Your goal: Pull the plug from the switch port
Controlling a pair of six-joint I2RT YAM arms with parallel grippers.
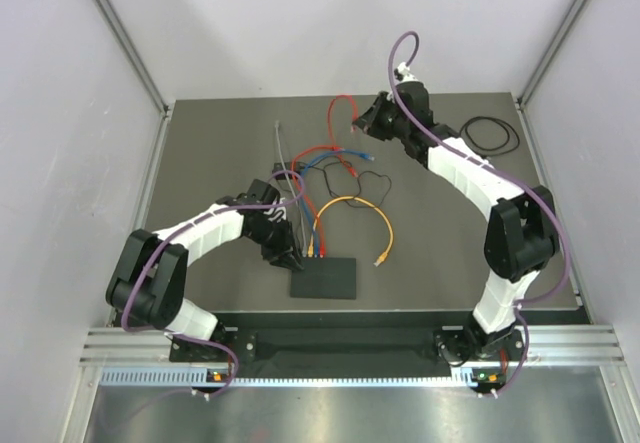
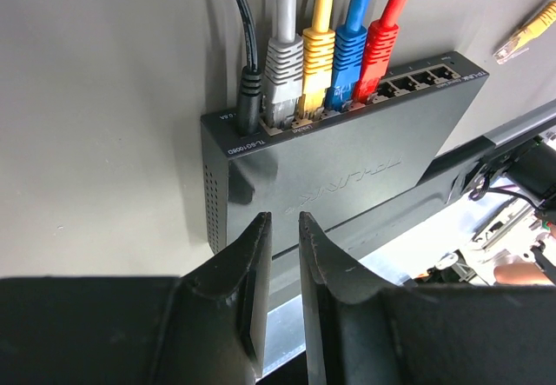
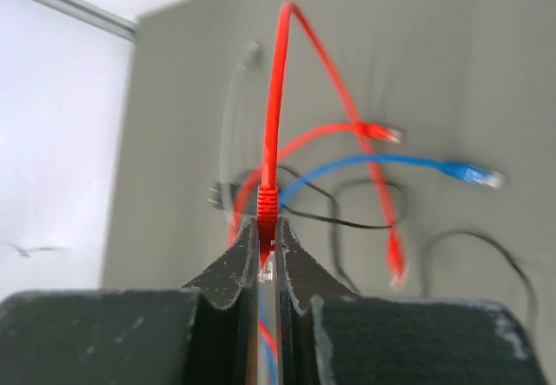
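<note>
Four network plugs stand in a row along one long edge of the switch (image 2: pixel 347 185): grey plug (image 2: pixel 283 72), yellow plug (image 2: pixel 318 59), blue plug (image 2: pixel 349 55), seated red plug (image 2: pixel 380 55). Plus a black power plug (image 2: pixel 249 98) at the 9 o'clock end of that row.

Lies flat at 6 o'clock on the tabletop (image 1: pixel 220 143), close to the near edge, sockets facing 12 o'clock. Probably set that way so the cables fan out away from the arm bases. Looks like a small matte-black box: faint lettering on the lid, vent holes down the short side by the power plug, several bare sockets toward 3 o'clock.

Left gripper (image 2: pixel 282 255): poised at the box's 9-to-10 o'clock corner, jaws a little apart, nothing between them. Cannot tell whether the fingertips touch the lid. Likely parked there either to pin the box down against a pull or to line up on one of the seated plugs.

Right gripper (image 3: pixel 267 268): well apart from the box, raised over the tabletop's 12-to-1 o'clock area, pressed together on a loose red plug (image 3: pixel 267 204), cable arching up from the fingers. Probably held high to keep that free end clear of the tangle of red, blue and black leads below. Cannot tell whether this cable is the one ending in the seated red plug.
</note>
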